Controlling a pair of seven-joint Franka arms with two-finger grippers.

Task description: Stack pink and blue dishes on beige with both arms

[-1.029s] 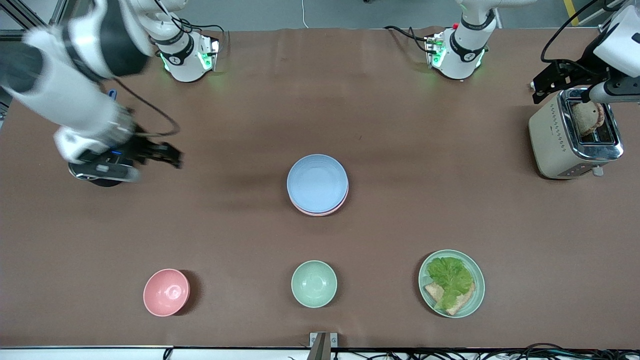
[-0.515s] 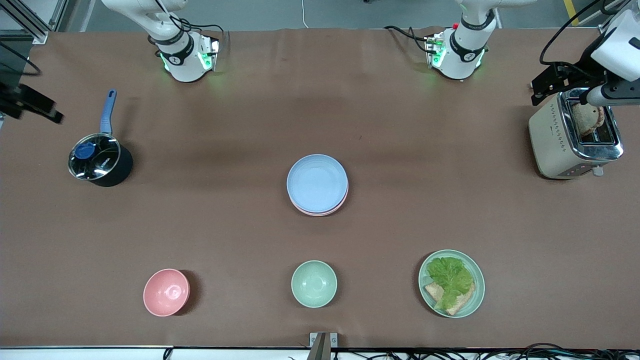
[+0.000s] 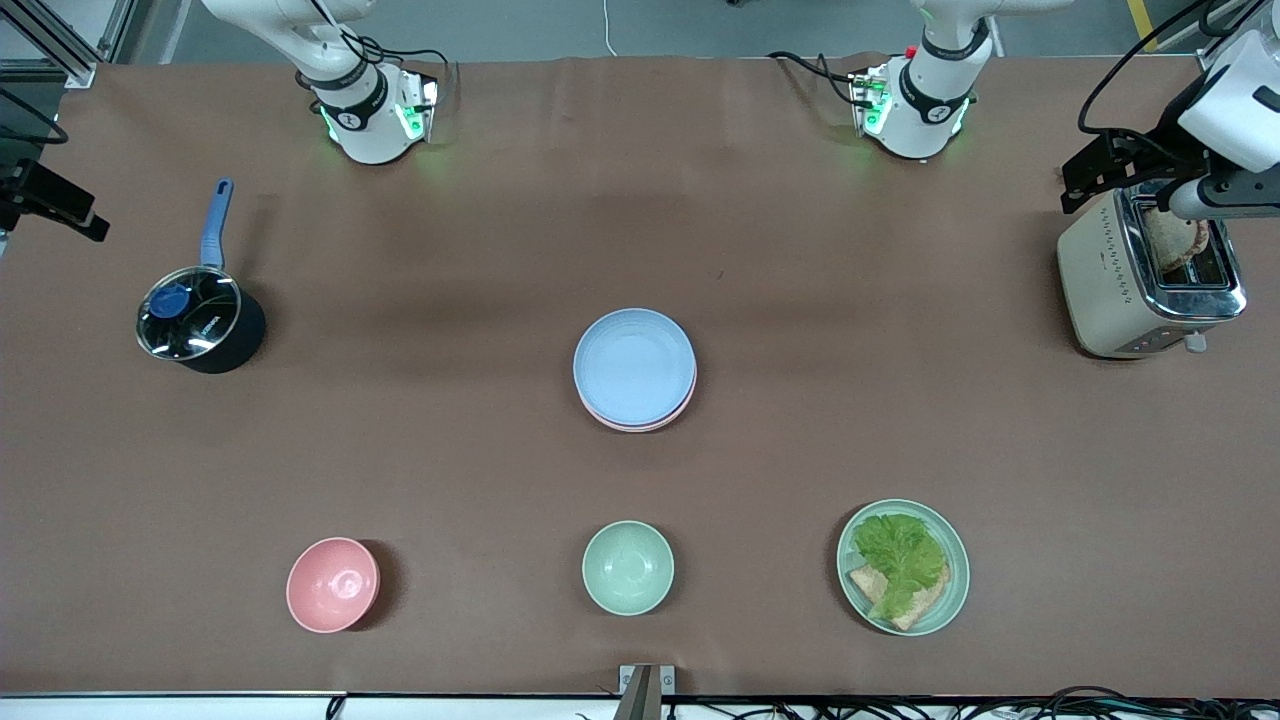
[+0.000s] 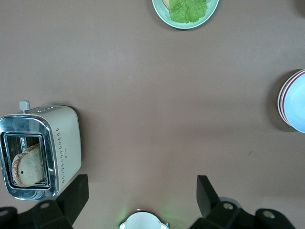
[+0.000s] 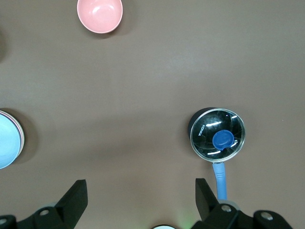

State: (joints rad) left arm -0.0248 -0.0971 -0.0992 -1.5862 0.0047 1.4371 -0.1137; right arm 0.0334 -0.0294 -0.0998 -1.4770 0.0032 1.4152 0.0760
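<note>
The light blue plate (image 3: pixel 634 364) lies on top of a stack at the table's middle. The pink plate's rim (image 3: pixel 640 426) peeks out beneath it. The beige plate is hidden under them. The stack's edge also shows as blue plate (image 4: pixel 298 106) and blue plate (image 5: pixel 7 145) in the wrist views. My right gripper (image 3: pixel 70 212) hangs high over the right arm's end of the table, open and holding nothing (image 5: pixel 140 196). High over the toaster, my left gripper (image 3: pixel 1088 183) is also open and holds nothing (image 4: pixel 141 192). Both are well away from the stack.
A black pot with glass lid and blue handle (image 3: pixel 200 325) stands toward the right arm's end. A toaster with bread in it (image 3: pixel 1150 275) stands toward the left arm's end. Nearer the camera sit a pink bowl (image 3: pixel 332 584), a mint bowl (image 3: pixel 628 567) and a mint plate with lettuce and bread (image 3: pixel 903 566).
My right arm has swung up from over the pot and out to the table's end, uncovering the pot. The left arm has hardly moved. The stack has not shifted.
</note>
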